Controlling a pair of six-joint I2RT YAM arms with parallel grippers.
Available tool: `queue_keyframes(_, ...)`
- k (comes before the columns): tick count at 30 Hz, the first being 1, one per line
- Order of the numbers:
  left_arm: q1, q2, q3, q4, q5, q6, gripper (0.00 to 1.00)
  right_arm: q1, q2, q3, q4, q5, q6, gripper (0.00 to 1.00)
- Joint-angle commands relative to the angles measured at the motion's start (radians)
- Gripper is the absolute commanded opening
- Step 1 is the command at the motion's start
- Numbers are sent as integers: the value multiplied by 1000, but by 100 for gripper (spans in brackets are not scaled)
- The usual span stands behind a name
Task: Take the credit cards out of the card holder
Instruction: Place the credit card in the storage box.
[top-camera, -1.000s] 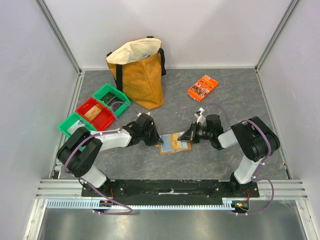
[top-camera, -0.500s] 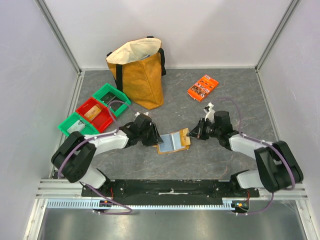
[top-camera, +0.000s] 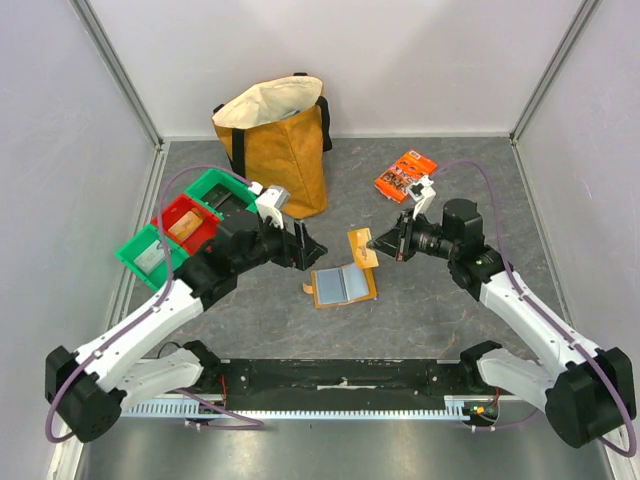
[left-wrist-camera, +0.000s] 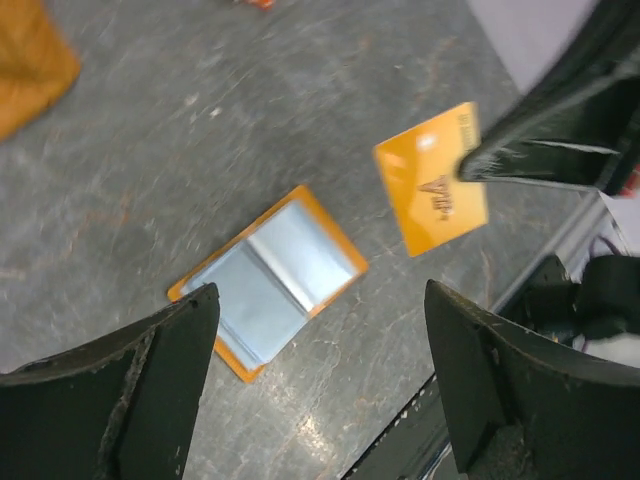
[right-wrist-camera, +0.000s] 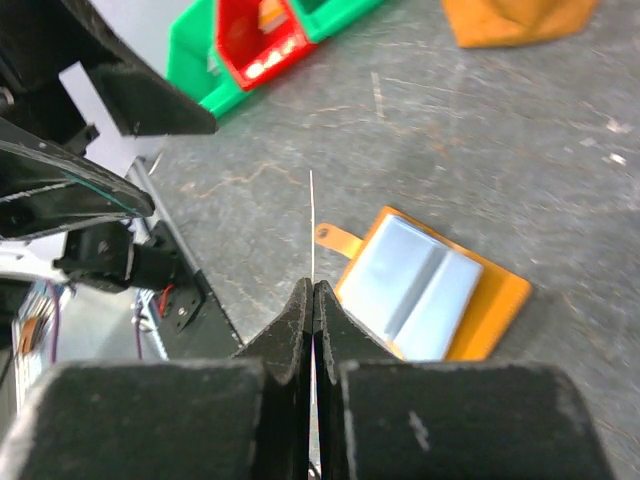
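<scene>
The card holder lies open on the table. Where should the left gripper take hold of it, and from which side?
Probably its left end, from above: the card holder lies flat and open, so only the thin tan border and small tab there offer a pinch, and the open left gripper hovers nearest that end.
</scene>
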Motion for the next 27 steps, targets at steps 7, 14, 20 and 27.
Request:
queue_keyframes(7,5,-84,166,-106,457,567,89,193,-6,189,-99,-164,-221,0)
queue_keyframes(14,5,-68,215,-160,666,753,83,296,26,287,-232,-184,-409,0)
queue_keyframes(20,3,14,284,-295,772,832,74,344,60,340,-308,-184,-502,0)
queue_keyframes(27,5,93,323,-368,826,835,56,359,69,354,-326,-189,-535,0)
